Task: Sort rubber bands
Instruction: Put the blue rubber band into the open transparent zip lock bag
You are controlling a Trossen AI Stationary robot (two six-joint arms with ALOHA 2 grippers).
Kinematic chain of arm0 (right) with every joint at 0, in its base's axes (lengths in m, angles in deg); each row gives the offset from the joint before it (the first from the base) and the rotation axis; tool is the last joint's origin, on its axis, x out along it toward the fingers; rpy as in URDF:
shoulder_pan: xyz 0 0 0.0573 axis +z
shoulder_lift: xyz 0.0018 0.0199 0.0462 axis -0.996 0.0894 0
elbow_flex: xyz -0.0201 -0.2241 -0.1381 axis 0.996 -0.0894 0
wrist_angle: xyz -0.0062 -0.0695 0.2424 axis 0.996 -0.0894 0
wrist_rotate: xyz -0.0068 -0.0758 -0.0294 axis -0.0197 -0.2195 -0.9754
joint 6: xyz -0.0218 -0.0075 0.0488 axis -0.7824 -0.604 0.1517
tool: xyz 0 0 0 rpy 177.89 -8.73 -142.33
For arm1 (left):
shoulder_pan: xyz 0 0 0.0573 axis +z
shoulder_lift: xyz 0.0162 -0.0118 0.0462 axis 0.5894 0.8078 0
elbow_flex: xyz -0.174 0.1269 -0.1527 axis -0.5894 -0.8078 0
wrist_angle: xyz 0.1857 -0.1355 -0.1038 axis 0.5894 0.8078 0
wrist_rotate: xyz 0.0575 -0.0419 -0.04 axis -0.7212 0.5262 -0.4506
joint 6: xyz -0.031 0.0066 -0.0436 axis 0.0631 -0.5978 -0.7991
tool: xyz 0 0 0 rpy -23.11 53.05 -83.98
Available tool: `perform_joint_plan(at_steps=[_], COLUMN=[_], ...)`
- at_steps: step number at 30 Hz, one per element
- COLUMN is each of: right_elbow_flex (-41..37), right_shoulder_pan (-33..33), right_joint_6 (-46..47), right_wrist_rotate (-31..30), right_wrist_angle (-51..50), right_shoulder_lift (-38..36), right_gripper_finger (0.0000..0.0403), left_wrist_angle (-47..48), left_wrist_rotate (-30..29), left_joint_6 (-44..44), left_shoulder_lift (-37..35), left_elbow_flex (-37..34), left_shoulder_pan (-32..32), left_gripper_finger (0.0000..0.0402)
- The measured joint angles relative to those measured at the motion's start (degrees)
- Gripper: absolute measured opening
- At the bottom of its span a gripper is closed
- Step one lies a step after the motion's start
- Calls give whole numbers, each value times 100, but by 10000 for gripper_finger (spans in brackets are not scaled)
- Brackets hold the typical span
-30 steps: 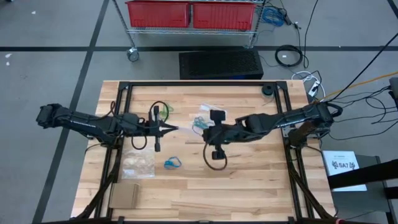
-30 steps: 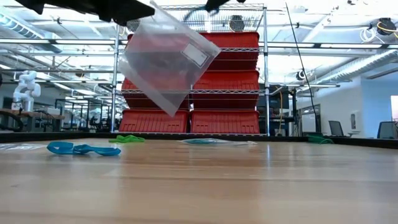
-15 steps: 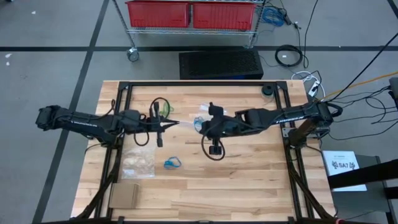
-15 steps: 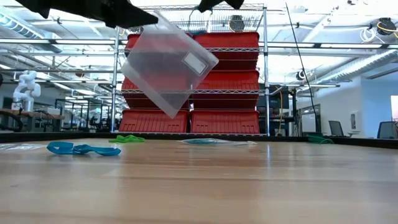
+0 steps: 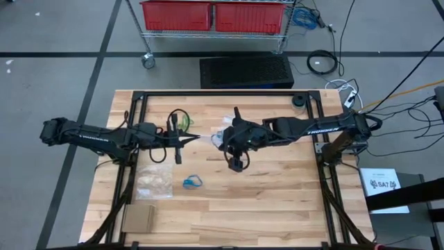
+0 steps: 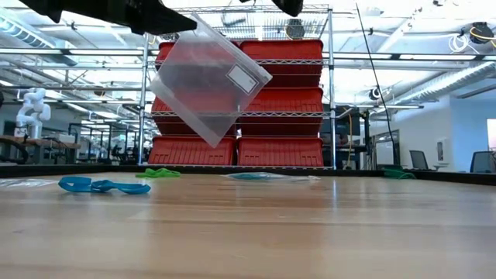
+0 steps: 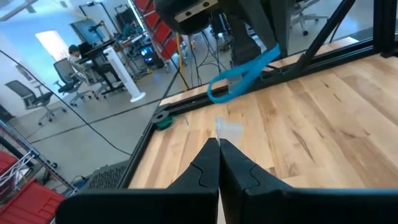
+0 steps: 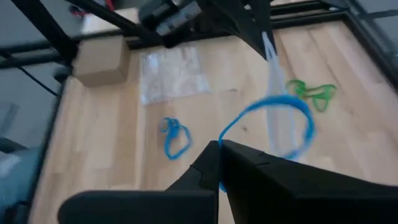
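- The left gripper [image 5: 195, 139] hangs above the middle of the tabletop [image 5: 277, 201], its jaws closed flat on the edge of a clear plastic bag [image 6: 208, 85], which hangs tilted in the air in the low view.
- The right gripper [image 5: 223, 141] sits just beside the bag's other side, jaws pressed together on a bright blue rubber band [image 8: 268, 122]; the loop stands open in front of the fingers, right at the bag's edge.
- In the left wrist view the same blue band [image 7: 242, 78] dangles from the right gripper above the bag's corner.
- A second blue rubber band [image 5: 192, 182] lies on the tabletop nearer the front edge than the bag, apart from it.
- Green rubber bands [image 5: 184, 122] lie on the far side of the left gripper from the bag's blue neighbour, near the back of the tabletop.
- Another clear bag [image 5: 153, 182] lies flat beside the second blue band, with a small cardboard box [image 5: 139, 219] near it at the tabletop's front corner.
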Motion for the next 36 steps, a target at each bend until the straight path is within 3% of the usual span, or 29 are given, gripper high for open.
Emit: perform_joint_plan(at_steps=[7,36], right_elbow_flex=[11,11], right_shoulder_pan=[-157,-672], right_joint_6=[319,1022], right_wrist_rotate=[373,817], right_wrist_angle=[187,307], right_shoulder_lift=[78,373], right_gripper_finger=[0,0], left_wrist_angle=[0,-50], left_wrist_rotate=[0,132], left_joint_6=[129,277], left_shoulder_lift=[0,0], left_elbow_flex=[2,2], left_shoulder_pan=[-4,-7], left_gripper_finger=[0,0])
